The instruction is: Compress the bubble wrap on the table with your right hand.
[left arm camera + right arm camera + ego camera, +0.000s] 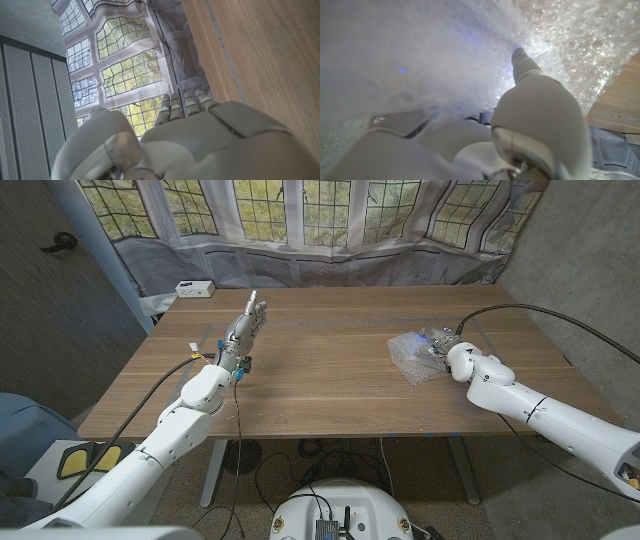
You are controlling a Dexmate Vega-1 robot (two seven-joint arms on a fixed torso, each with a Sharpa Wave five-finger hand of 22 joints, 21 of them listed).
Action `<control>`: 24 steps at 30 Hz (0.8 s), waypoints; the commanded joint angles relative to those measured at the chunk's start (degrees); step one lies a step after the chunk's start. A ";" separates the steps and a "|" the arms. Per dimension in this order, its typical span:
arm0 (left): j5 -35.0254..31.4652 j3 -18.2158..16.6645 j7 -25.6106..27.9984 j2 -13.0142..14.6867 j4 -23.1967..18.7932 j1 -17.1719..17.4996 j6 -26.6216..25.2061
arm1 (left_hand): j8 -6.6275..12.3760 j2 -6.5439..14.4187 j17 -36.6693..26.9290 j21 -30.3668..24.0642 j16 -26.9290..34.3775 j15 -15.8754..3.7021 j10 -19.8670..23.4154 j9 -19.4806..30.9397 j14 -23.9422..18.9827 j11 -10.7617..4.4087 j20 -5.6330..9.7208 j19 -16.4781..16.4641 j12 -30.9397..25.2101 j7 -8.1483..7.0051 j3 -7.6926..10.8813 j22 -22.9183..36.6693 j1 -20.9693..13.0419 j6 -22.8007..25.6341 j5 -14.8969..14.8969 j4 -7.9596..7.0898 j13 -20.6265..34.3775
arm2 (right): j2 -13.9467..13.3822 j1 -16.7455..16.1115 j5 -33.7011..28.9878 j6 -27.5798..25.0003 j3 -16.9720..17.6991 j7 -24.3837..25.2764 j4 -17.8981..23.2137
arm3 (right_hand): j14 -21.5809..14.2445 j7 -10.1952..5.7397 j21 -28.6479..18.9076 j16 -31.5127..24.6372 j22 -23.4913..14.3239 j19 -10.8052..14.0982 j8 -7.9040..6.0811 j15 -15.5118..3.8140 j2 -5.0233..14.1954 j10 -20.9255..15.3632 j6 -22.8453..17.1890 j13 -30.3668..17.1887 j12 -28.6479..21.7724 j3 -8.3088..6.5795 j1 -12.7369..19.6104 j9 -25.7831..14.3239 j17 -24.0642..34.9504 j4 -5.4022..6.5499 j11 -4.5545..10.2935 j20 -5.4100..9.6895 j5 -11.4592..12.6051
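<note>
Closest to the lens, the white plastic right hand [520,130] is buried in the clear, crinkly sheet of bubble wrap [570,35], with one fingertip [519,55] poking into the film. From the head view, the bubble wrap [412,356] sits right of centre in the frame, bunched up on the brown wooden table [330,380], and the right hand [445,347] is on top of its right side. Fingers look closed down into the wrap, but honestly I can't tell whether they're clamped around a fold or just pushing on it, too much film in the way.

What I'd worry about: that stuff is light and slippery, so if the push comes at an angle it'll probably skate across the wood instead of squashing. The hand is also off to one side of the bundle, so the left part could just puff up uncompressed. And if fingers snag in the film, lifting away could drag the whole wad along.

Over at centre left of the frame, the left hand [243,330] stands up off the table with fingers straight and close together, holding nothing.

The table is plain wood grain with pale tape lines [215,332] near the left hand. A small white box [194,288] sits at the upper left corner of the table. Behind it all hangs a printed backdrop of leaded windows [330,210] with green trees, grey panels either side.
</note>
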State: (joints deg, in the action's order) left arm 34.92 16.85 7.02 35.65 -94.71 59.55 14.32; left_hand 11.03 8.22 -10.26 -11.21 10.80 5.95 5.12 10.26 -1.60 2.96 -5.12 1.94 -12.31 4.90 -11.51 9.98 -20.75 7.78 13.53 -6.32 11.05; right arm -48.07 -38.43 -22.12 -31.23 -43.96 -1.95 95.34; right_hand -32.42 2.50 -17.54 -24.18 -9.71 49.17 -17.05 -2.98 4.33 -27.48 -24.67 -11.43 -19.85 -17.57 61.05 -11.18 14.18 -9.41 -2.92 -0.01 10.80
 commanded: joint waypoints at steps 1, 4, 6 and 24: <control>0.23 0.14 -0.11 -0.19 0.31 -0.01 -0.08 | -0.02 0.19 -0.13 0.00 0.04 0.02 0.22 0.11 -0.04 -0.30 -0.58 0.12 0.01 0.05 0.27 0.34 -0.40 0.41 -0.15 0.00 0.33 | 0.05 -2.46 0.76 2.86 2.14 6.22 0.52 | -3.52 -1.29 -0.72 -0.89 -0.24 8.14 -1.17 -2.22 0.45 -4.16 -4.21 0.02 -1.11 -0.57 1.55 -0.12 -0.18 0.21 0.33 7.83 -0.46; 0.19 0.17 -0.17 -0.16 0.32 -0.07 -0.08 | -0.02 0.19 -0.13 0.00 0.04 0.02 0.18 0.11 -0.05 -0.28 -0.63 0.12 0.03 0.02 0.28 0.35 -0.40 0.42 -0.16 -0.01 0.33 | 0.02 -3.03 0.98 3.56 2.67 7.39 0.69 | -5.98 -1.98 -1.06 -1.33 -0.29 9.48 -1.66 -2.64 0.86 -7.05 -6.70 -0.02 -1.69 -0.77 1.92 -0.16 -0.31 0.41 0.66 8.38 -0.58; 0.23 0.19 -0.28 -0.15 0.36 -0.14 -0.08 | -0.02 0.19 -0.13 -0.01 0.04 0.05 0.24 0.11 -0.05 -0.24 -0.69 0.13 0.01 0.03 0.29 0.35 -0.40 0.42 -0.16 -0.02 0.33 | 0.12 -3.38 1.07 3.58 3.01 8.09 0.83 | -6.66 -2.29 -1.18 -1.31 -0.31 9.95 -1.79 -3.01 0.98 -7.92 -7.58 -0.02 -1.80 -0.94 2.27 -0.17 -0.41 0.32 0.65 8.60 -0.56; 0.34 0.33 -0.48 -0.03 0.45 -0.47 -0.53 | -0.02 0.17 -0.14 -0.01 0.03 0.04 0.17 0.11 -0.05 -0.39 -0.93 0.28 0.03 0.02 0.36 0.36 -0.38 0.53 -0.20 -0.07 0.34 | 0.06 -6.58 2.46 5.30 6.77 14.22 3.59 | -11.17 -2.60 -2.07 -2.02 -0.47 12.58 -2.36 -4.28 2.36 -12.79 -12.29 -0.03 -2.26 -1.76 3.62 -0.17 -0.18 0.51 0.76 9.37 -0.52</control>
State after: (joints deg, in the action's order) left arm 35.21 17.06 6.77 35.56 -94.42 59.32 13.92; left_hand 11.03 8.22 -10.26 -11.21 10.80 5.94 5.12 10.26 -1.61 2.96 -5.57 2.17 -12.31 4.90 -11.51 10.29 -20.75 7.78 13.53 -6.32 11.05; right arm -47.88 -43.24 -20.31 -26.63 -39.61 8.78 96.91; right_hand -42.93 -0.23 -19.31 -25.95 -10.10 61.24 -19.10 -4.51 6.59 -39.63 -36.36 -11.44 -21.68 -19.02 63.89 -11.11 13.76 -9.08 -2.06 9.21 10.36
